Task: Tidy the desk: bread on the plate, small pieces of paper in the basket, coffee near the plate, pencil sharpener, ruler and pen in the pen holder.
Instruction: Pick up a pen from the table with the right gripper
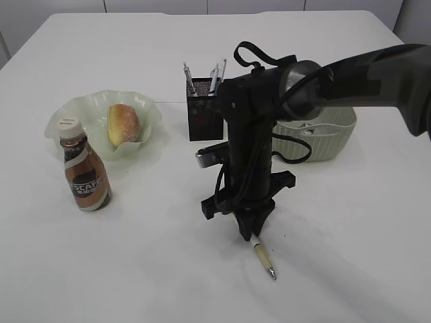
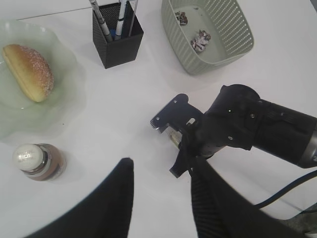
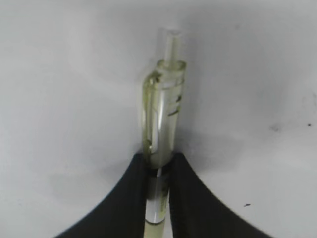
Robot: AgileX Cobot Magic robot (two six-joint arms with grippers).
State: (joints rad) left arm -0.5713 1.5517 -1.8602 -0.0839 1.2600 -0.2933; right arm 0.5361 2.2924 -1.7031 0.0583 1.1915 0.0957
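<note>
Pen step in hand. My right tool [image 1: 252, 232] stands pointed down at the white counter [image 1: 135, 269], its dark fingers [image 3: 130, 198] pinched tight on the clear-barrelled yellowish plastic pen [image 3: 161, 124], which lies flat on the counter. My left tool [image 2: 158, 208] hangs half open, holding nothing. Bread roll [image 1: 123, 124] sits on the pale green plate [image 1: 67, 114], brown coffee bottle [image 1: 84, 171] just beside. Next, I judge: lift, carry to the black mesh pen holder [image 1: 202, 114], tip the pen upright, release.

A lab-like test desk — bare white table [image 1: 350, 256], plain pale wall panels [image 1: 155, 5].
</note>
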